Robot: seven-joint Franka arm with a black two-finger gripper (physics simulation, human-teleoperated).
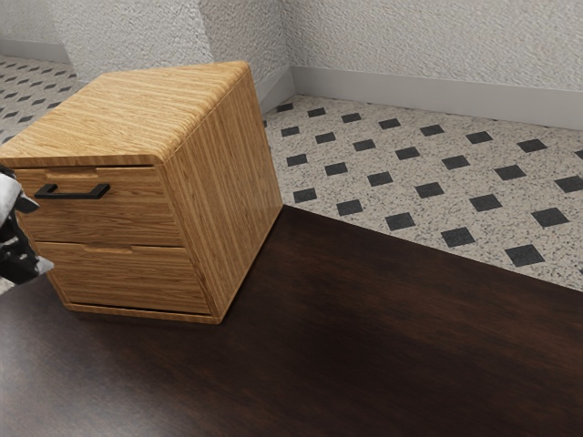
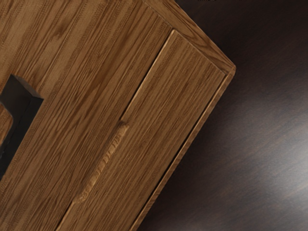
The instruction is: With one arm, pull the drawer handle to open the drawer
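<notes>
A small part of the arm [image 1: 13, 238] shows at the exterior view's left edge. It has a glossy white shell broken by black patches and seams, with angular, faceted outlines. A darker black piece juts out near its top. Any markings are too small to tell.

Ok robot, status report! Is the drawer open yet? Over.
Gripper close beside the black handle, grip unclear. Top drawer looks shut, flush with cabinet. Nothing blocking its front.
</notes>
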